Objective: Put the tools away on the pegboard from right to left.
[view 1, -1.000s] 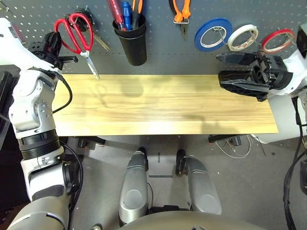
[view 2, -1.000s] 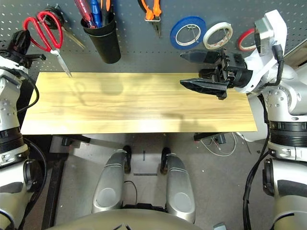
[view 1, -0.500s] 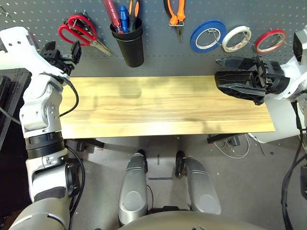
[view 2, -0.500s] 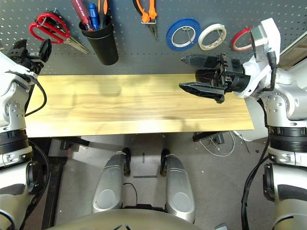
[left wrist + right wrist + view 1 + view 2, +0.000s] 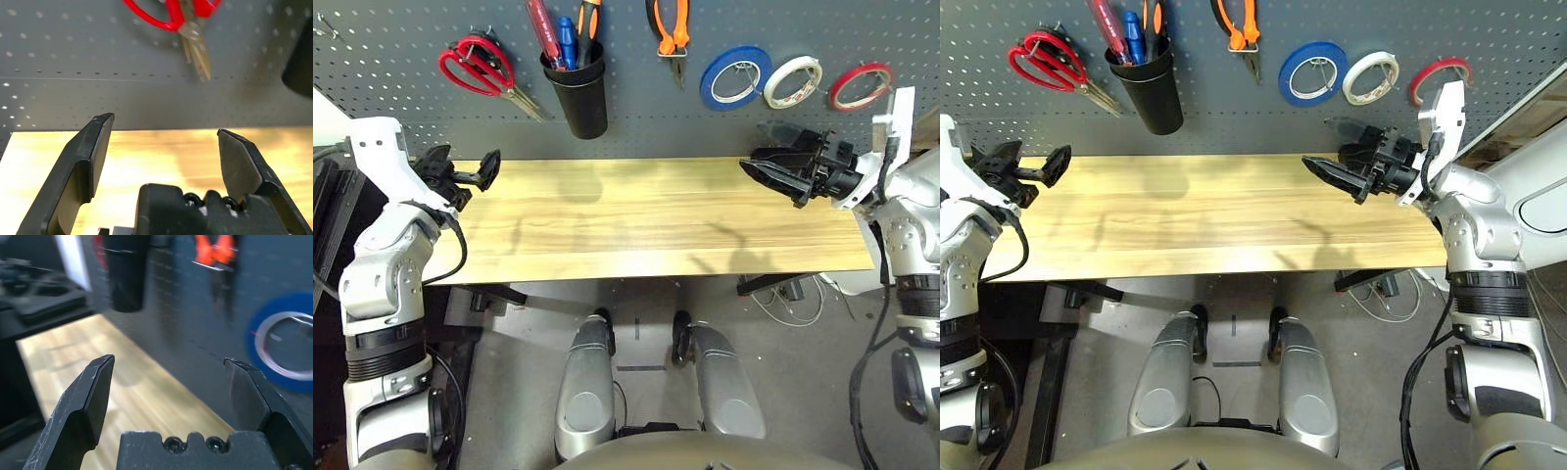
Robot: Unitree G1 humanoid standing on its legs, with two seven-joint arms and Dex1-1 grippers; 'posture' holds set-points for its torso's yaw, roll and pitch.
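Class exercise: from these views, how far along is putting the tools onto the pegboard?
It looks finished. The red tape ring, orange-handled pliers and red-handled scissors hang on the pegboard; the red-handled screwdriver stands in the black cup. Both grippers, left and right, are open. Nothing remains.

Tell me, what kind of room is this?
Probably a workshop or tool bench: a pegboard hung with scissors, pliers and tape rolls, above a bare wooden table.
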